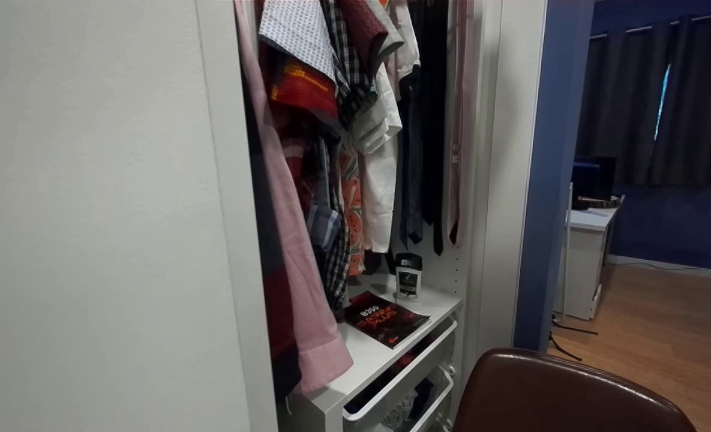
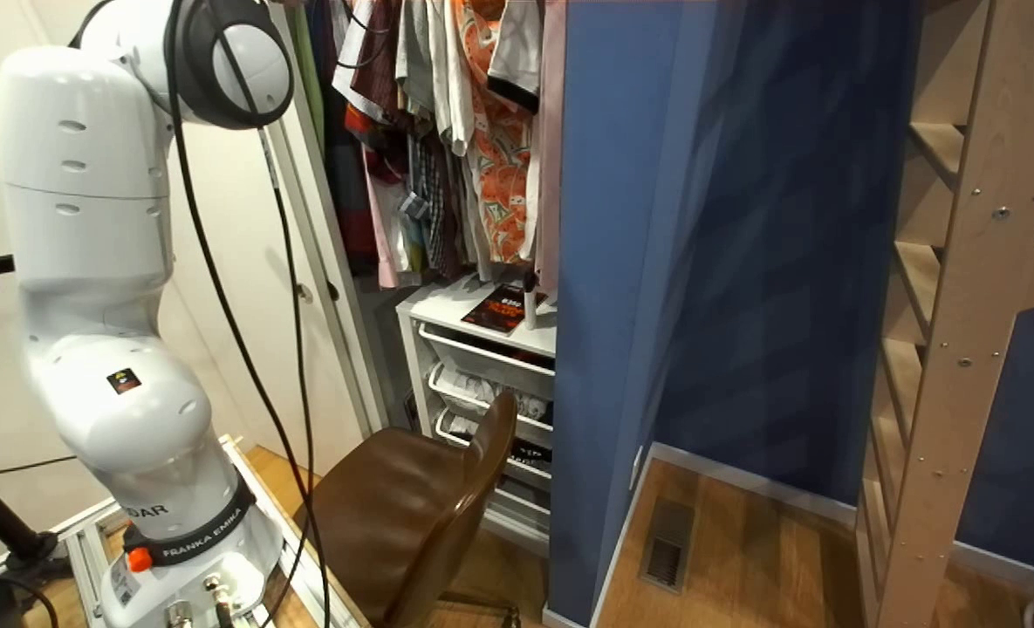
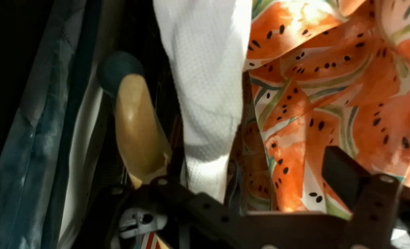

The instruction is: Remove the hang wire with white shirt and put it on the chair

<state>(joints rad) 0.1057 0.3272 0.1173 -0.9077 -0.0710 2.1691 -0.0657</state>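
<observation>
White shirt (image 3: 211, 103) (so it seems; only a strip shows) hangs ahead of your gripper (image 3: 255, 159), running lengthwise up the wrist view. You have the fingers (image 3: 343, 169) well spread, seemingly holding nothing: the strip appears in the gap, close by the finger on that view's left, with the watermelon garment (image 3: 315, 138) filling the rest. What is probably the hanger (image 3: 135, 128), tan, also lengthwise up the view but leaning left, lies outside that same finger, its hook not in sight. To take it, you would likely need to shift the gripper that way first. The chair (image 2: 412, 506), judging by the hanging clothes (image 2: 447, 105) above its level, should be well below your gripper.
</observation>
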